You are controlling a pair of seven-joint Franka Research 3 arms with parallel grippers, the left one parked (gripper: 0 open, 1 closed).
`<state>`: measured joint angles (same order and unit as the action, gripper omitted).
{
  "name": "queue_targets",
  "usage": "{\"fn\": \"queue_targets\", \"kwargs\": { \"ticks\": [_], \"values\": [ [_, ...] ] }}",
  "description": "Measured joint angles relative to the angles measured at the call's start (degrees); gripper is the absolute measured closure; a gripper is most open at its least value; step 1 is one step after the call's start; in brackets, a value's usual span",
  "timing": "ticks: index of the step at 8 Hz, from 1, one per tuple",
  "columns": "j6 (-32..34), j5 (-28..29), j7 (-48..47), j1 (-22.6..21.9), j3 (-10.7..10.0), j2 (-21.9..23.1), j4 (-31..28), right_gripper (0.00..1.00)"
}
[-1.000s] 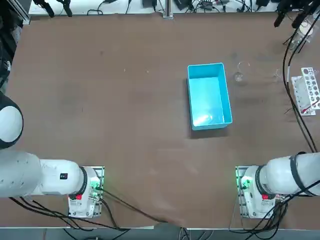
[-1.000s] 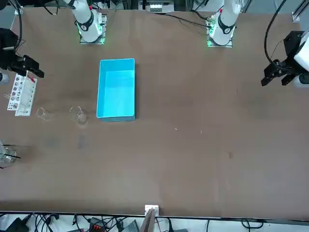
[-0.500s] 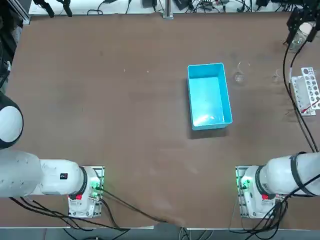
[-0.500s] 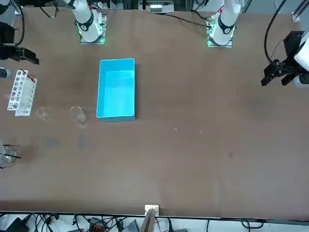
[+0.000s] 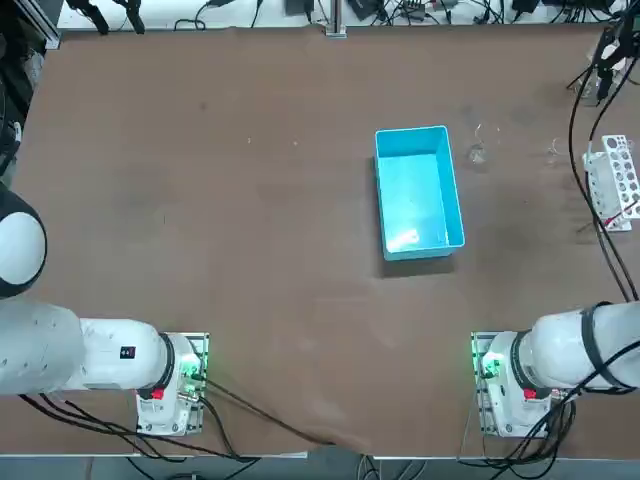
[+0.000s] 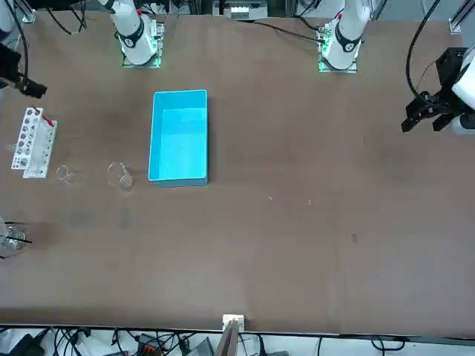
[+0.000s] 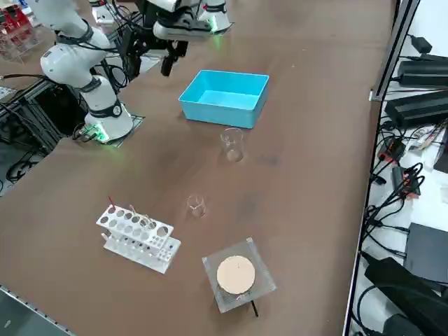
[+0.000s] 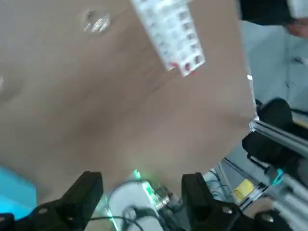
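Holds hand (image 8: 142,182) open, empty, raised near the test tube rack (image 6: 33,143), standing on the table (image 6: 297,222), small beaker (image 6: 64,175) just beside. Might topple the light rack if lowered off-centre.

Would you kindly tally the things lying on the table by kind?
Blue bin: 1
Glass beakers: 2
Test tube rack: 1
Clear square pad with tan disc: 1
Total: 5
The right gripper, open and empty, hangs high near that rack.
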<state>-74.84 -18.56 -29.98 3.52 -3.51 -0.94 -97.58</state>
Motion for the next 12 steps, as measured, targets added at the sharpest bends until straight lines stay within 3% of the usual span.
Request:
{"fn": "queue_targets", "kwargs": {
  "ticks": [2,5,8,10,12],
  "values": [
    [-6.2,-5.7,-14.9,0.3,0.0,-1.3,-2.8,0.00],
    [-17.1,-15.5,-37.4,0.3,0.3,-1.7,-11.8,0.00],
    [-25.4,-34.6,-66.9,-0.9,1.1,-1.9,-25.3,0.00],
    [-26.9,-47.6,-88.3,-1.9,1.2,-2.1,-33.3,0.00],
    [-26.1,-56.8,-104.9,-2.8,1.2,-3.5,-38.4,0.00]
  ]
}}
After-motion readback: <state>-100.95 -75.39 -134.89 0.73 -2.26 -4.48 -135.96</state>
